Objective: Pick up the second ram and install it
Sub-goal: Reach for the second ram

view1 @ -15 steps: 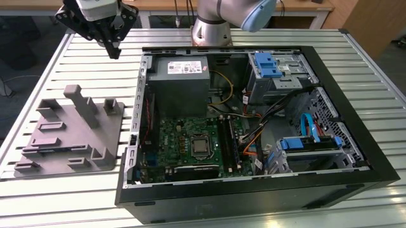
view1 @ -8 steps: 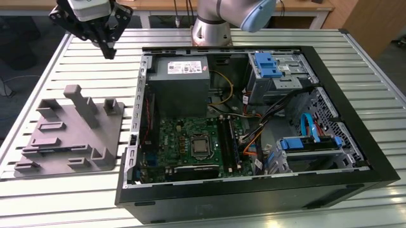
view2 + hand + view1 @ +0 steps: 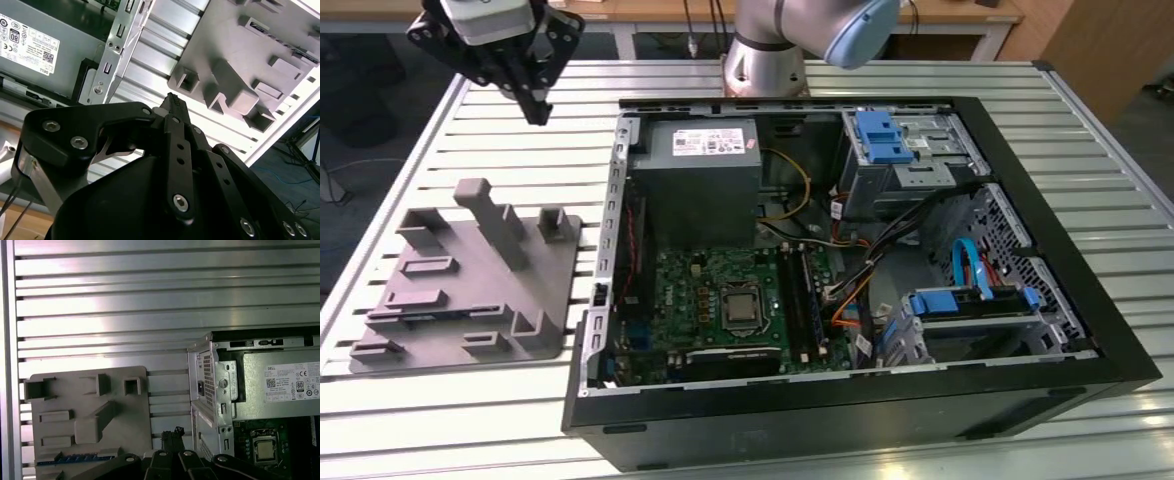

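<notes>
Zero in the end effector (image 3: 534,110), pinched shut, hanging past the gray holder's (image 3: 550,295) far end. Second ram (image 3: 420,319) lies in the holder's near slot, long axis across the exterior view.

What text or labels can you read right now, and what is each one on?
White label on the power-supply box: rows of print and marks, too small to quote reliably.
Small white sticker on the drive cage: too small to read.
Grey parts holder: no text seen.
Claw: no text seen.
</notes>
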Robot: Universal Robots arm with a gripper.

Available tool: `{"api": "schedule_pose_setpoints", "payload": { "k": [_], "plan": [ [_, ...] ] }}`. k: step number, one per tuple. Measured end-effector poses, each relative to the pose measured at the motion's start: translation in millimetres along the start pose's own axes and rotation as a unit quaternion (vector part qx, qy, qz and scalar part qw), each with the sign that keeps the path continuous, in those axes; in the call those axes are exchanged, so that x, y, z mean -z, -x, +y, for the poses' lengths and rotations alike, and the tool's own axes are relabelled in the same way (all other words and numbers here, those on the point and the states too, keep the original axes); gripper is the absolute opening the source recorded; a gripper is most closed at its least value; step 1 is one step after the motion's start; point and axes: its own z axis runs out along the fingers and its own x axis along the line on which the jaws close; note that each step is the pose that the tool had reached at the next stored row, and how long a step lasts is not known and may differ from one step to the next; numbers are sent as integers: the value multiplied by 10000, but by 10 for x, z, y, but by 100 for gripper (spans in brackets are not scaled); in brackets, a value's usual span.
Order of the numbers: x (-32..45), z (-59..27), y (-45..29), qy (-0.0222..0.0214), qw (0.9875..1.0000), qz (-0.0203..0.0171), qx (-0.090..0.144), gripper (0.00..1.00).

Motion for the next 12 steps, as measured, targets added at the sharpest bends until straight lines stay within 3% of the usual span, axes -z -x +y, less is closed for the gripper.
{"api": "schedule_pose_setpoints", "payload": {
  "k": [12],
  "plan": [
    [2,-13,-169,0,10000,0,0,10]
  ]
}}
